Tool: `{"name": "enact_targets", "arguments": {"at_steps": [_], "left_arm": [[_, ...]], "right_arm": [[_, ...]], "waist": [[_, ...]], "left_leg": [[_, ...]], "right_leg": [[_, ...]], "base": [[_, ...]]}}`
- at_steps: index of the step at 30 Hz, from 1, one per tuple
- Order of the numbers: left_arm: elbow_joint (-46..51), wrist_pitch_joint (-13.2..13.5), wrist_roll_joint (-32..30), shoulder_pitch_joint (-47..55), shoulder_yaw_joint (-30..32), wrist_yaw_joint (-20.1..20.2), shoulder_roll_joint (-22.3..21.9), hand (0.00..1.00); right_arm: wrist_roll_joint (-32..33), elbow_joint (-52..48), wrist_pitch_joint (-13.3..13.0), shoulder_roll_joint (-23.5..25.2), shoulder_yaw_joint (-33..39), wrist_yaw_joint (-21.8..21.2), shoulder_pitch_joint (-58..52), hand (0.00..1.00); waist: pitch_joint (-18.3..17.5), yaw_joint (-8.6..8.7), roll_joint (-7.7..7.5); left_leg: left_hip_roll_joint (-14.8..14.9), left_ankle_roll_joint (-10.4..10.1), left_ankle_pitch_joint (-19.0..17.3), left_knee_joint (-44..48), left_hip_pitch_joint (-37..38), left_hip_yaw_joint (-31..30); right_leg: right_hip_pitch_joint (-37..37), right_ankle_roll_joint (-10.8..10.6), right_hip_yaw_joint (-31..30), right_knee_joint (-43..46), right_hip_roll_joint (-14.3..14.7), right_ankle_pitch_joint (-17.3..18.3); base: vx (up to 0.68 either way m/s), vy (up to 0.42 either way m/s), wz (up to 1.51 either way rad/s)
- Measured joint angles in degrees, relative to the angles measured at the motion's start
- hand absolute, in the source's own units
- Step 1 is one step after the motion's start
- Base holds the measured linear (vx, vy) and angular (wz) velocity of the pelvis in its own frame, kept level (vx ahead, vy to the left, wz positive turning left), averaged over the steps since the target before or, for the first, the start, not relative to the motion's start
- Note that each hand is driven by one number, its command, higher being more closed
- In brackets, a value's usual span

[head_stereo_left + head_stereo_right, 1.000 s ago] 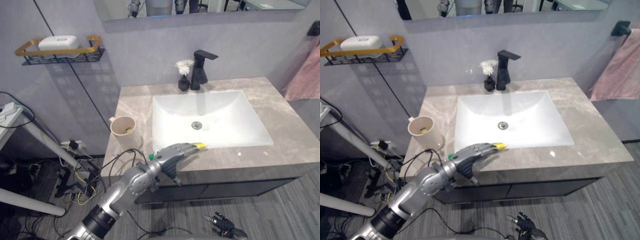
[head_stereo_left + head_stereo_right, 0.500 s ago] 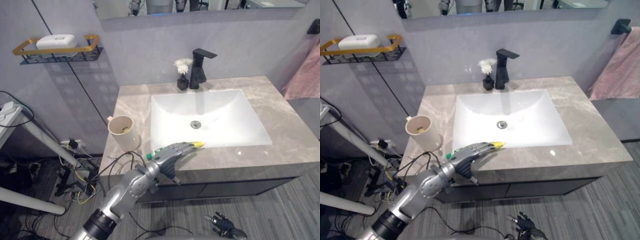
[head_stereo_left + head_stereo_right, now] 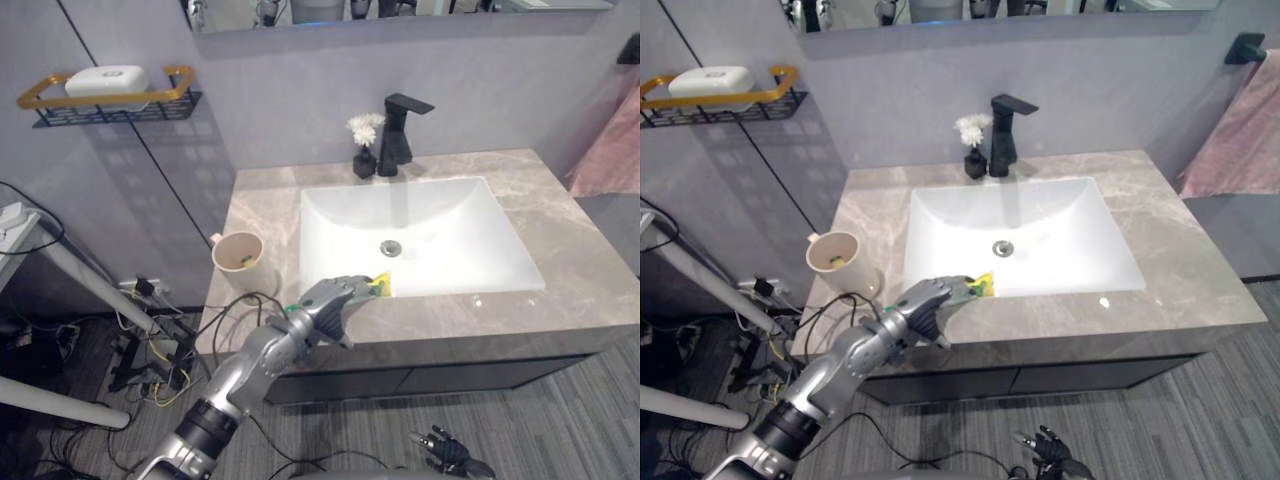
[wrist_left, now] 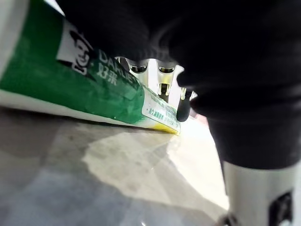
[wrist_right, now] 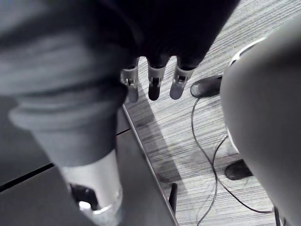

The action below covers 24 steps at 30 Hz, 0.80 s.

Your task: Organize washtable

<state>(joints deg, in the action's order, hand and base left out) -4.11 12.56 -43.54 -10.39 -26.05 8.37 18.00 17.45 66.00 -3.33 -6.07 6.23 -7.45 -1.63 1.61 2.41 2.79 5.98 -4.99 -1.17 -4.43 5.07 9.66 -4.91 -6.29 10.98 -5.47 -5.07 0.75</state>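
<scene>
Left hand (image 3: 330,303) closing on a green tube (image 3: 379,286), yellow end poking out toward the sink (image 3: 480,230). Tube sits low over the counter (image 3: 560,260) at the sink's front left corner; can't tell if it touches.

Progress: early, I judge. Tube not yet gripped or put away. Cup (image 3: 238,262), well to the left, looks the likely home.

Around: tap (image 3: 398,130) and flower vase (image 3: 366,150) behind the sink, soap (image 3: 105,80) on the wall shelf (image 3: 60,100), pink towel (image 3: 610,150) at right. Path to the cup looks clear.

Right hand (image 5: 154,82) hangs low, fingers slack.

A grey wall (image 3: 290,100) rises behind the stone-patterned counter (image 3: 585,275) and white sink (image 3: 450,215); mirror (image 3: 420,6) above, grey plank floor (image 3: 590,410) below, pink towel (image 3: 612,150) right.
</scene>
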Motion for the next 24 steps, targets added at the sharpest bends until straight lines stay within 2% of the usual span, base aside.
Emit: {"name": "enact_targets", "arguments": {"at_steps": [24], "left_arm": [[-2.0, -1.5, 0.0, -1.1, 1.4, -0.9, 0.2, 1.0]], "right_arm": [[0.1, 0.0, -0.1, 0.0, 0.4, 1.0, -0.6, 0.0]], "waist": [[-0.2, 0.52, 0.38]], "left_leg": [[0.1, -0.1, -0.1, 0.6, -0.2, 0.0]], "right_leg": [[0.0, 0.1, -0.1, 0.4, 0.0, 0.1]], "base": [[0.0, 0.0, 0.0]]}}
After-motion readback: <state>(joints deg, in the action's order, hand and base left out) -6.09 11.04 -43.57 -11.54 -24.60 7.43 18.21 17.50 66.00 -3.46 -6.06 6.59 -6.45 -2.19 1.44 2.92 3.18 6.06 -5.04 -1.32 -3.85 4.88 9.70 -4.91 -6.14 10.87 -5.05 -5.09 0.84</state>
